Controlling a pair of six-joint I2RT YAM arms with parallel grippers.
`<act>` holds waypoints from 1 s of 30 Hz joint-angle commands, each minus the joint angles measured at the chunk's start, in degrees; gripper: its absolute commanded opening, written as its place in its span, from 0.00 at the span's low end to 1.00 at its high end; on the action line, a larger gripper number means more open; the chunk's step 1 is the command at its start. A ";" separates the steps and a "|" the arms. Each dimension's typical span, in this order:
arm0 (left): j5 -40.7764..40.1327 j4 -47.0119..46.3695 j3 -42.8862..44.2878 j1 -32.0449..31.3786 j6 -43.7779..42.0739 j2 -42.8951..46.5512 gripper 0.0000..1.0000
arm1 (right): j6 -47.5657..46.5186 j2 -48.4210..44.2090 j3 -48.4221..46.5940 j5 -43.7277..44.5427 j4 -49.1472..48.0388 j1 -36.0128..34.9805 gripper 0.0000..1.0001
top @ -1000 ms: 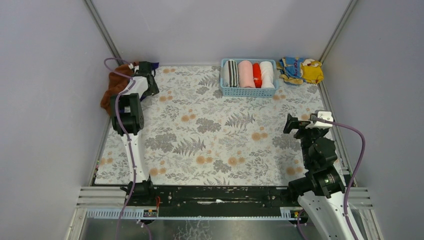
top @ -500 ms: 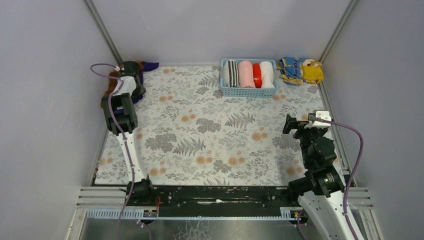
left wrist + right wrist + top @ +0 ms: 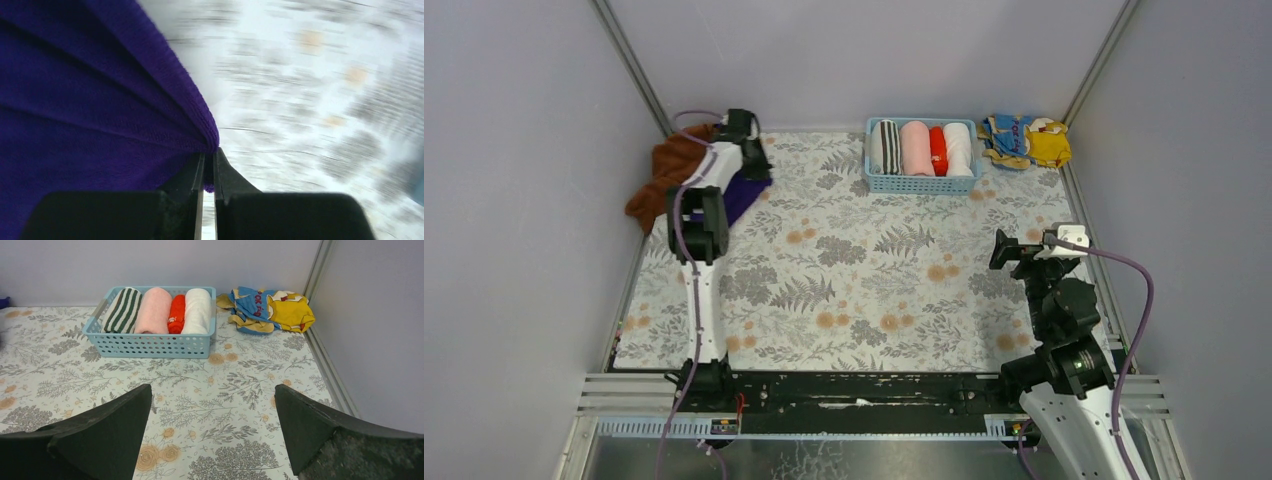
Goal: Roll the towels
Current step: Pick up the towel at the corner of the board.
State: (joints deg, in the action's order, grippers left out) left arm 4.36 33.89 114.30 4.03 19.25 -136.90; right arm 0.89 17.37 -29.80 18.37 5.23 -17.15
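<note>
The deep purple towel (image 3: 742, 196) hangs from my left gripper (image 3: 755, 158) at the far left of the mat, trailing down beside the arm. In the left wrist view the left gripper (image 3: 210, 153) is shut on a bunched edge of the purple towel (image 3: 75, 100), with the floral mat blurred behind. The rust-brown towel (image 3: 662, 172) lies crumpled in the far left corner, against the wall. My right gripper (image 3: 1007, 248) hovers over the right side of the mat. It stands open (image 3: 212, 392) with nothing between its fingers.
A light blue basket (image 3: 921, 183) at the back holds several rolled towels: striped, pink, red and white. A yellow-and-blue patterned cloth (image 3: 1027, 140) lies in the far right corner. The basket (image 3: 150, 346) and patterned cloth (image 3: 270, 307) face the right wrist camera. Grey walls enclose the mat.
My left gripper has closed on the purple towel and swung right, pulling it off the brown towel onto the mat. The right arm has stayed put.
</note>
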 commanded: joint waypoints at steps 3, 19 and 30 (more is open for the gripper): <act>14.77 4.35 15.16 -11.10 1.22 1.38 0.00 | 0.42 -1.34 -0.68 -1.29 -2.74 -0.14 0.99; 24.93 0.51 9.00 -18.85 1.75 28.96 0.07 | 0.87 -2.57 -0.99 -3.72 -2.41 -0.16 0.99; 26.79 -0.27 -7.70 -30.53 3.00 47.04 0.08 | 1.37 -2.20 -1.19 -7.89 -3.48 -0.23 0.99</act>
State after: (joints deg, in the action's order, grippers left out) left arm 29.98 34.44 115.85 -21.04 21.41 -94.37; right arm 1.56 15.07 -29.80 13.54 5.26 -17.19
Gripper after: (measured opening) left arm 0.086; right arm 0.993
